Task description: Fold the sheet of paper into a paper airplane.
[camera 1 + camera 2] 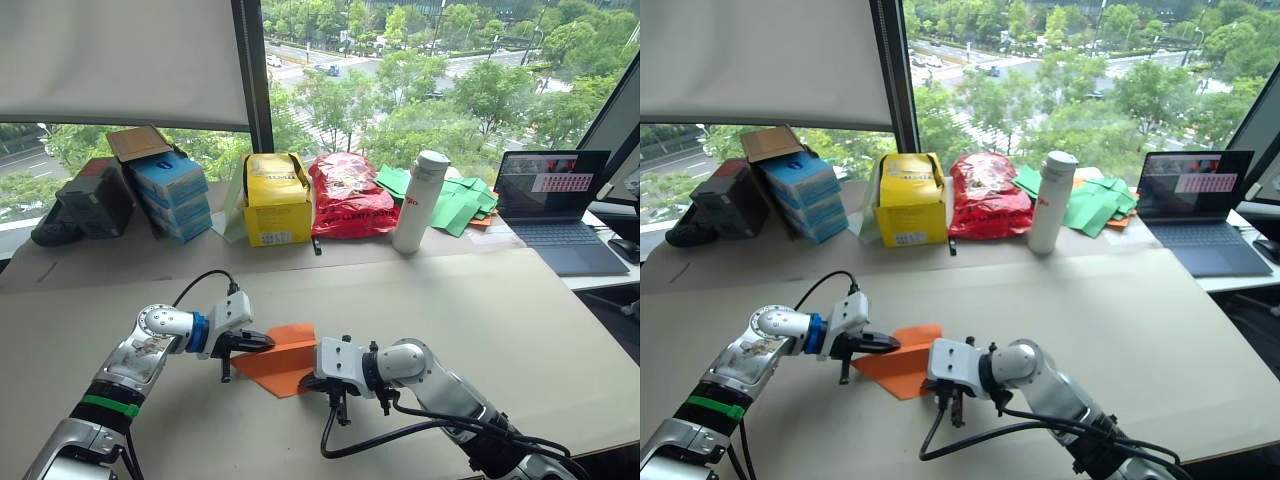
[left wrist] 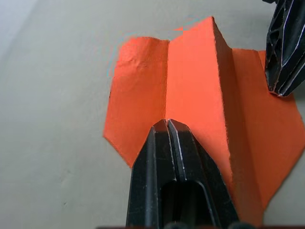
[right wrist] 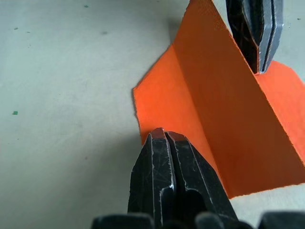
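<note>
The bright orange sheet of paper (image 1: 285, 362) lies folded on the table's near middle. It forms a pointed wedge with a raised centre ridge (image 2: 200, 95) and flat flaps on both sides. My left gripper (image 1: 268, 342) is shut, its tips (image 2: 167, 123) resting on the paper's left flap by a crease. My right gripper (image 1: 308, 382) is also shut, and its tips (image 3: 164, 133) touch the paper's near right edge. The ridge stands between the two grippers. Each wrist view also shows the other gripper's fingers across the ridge.
Along the back edge of the beige table (image 1: 500, 300) stand stacked blue boxes (image 1: 170, 190), a yellow box (image 1: 277, 200), a crinkly red bag (image 1: 350, 195), a white bottle (image 1: 415, 200) and green paper pieces (image 1: 460, 205). An open laptop (image 1: 560, 205) sits at the far right.
</note>
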Robot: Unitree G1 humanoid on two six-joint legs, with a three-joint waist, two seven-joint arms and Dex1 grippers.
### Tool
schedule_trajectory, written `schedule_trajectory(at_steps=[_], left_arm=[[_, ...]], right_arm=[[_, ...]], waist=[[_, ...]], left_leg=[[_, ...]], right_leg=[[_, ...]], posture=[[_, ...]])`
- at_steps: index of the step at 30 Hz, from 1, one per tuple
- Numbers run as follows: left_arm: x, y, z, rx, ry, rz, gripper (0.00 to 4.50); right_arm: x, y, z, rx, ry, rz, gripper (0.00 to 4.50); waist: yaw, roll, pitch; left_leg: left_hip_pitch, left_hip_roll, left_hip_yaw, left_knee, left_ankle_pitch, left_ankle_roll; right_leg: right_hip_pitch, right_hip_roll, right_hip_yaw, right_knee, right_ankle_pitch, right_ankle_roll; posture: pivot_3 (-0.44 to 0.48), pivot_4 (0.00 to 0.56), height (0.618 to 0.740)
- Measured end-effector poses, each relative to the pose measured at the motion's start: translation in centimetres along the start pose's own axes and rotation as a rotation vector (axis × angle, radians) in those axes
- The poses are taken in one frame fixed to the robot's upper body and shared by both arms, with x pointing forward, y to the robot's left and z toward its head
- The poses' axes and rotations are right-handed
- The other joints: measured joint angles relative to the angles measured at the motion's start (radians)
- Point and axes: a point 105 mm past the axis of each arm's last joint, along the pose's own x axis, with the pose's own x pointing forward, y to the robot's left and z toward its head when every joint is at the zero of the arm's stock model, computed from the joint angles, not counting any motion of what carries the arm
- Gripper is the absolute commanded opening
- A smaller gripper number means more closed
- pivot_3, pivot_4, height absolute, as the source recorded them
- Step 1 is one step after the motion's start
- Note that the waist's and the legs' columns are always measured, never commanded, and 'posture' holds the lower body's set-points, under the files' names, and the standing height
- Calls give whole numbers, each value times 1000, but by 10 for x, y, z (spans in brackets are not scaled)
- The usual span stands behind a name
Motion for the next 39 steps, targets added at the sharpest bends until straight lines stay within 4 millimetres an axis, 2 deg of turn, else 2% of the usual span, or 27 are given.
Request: schedule_trajectory(at_steps=[5, 12, 18, 24, 27, 33, 36, 39], left_arm=[[3, -12, 10, 29, -29, -53, 0], [4, -25, 0, -7, -17, -73, 0], [6, -29, 4, 18, -25, -75, 0], [8, -36, 13, 66, -39, -88, 0], [8, -40, 11, 84, -31, -93, 0], [8, -46, 9, 111, -21, -112, 0], [9, -50, 12, 128, -25, -124, 0], [9, -55, 12, 134, -25, -138, 0]], right_arm=[[0, 0, 0, 2, 1, -2, 28], [0, -1, 0, 3, 3, -7, 28], [-1, -1, -1, 12, 12, -10, 28], [-17, 0, -6, 79, 50, -30, 28], [-28, 4, -8, 146, 51, -28, 28], [-53, -10, 15, 196, -45, -33, 28], [-55, -15, 22, 189, -65, -32, 28], [-47, -22, 16, 192, -44, -58, 28]], waist=[[0, 0, 0], [0, 0, 0], [1, 0, 0], [5, 0, 0], [4, 0, 0], [1, 0, 0], [1, 0, 0], [1, 0, 0]], left_leg=[[0, 0, 0, 0, -1, 1], [0, 0, 0, 0, -1, 2], [0, 0, 0, 0, -2, 3], [-1, 0, -1, 2, -2, 4], [-1, 0, -1, 2, -3, 5], [-1, 0, -1, 2, -4, 6], [-1, 0, -1, 2, -4, 6], [-1, 0, 0, 2, -4, 6]], right_leg=[[0, 0, 2, 0, 0, 0], [0, 0, 2, 0, 0, 0], [0, 0, 2, 1, 0, 0], [1, -1, 3, 0, 0, 0], [0, -1, 4, 0, 0, 0], [1, -1, 4, -1, 0, 0], [0, -1, 4, -1, 0, 0], [0, -1, 4, -1, 0, 0]], posture=[[0, 150, 740], [0, 150, 740], [0, 150, 740], [0, 150, 740], [0, 150, 740], [0, 150, 740], [0, 150, 740], [0, 150, 740]])
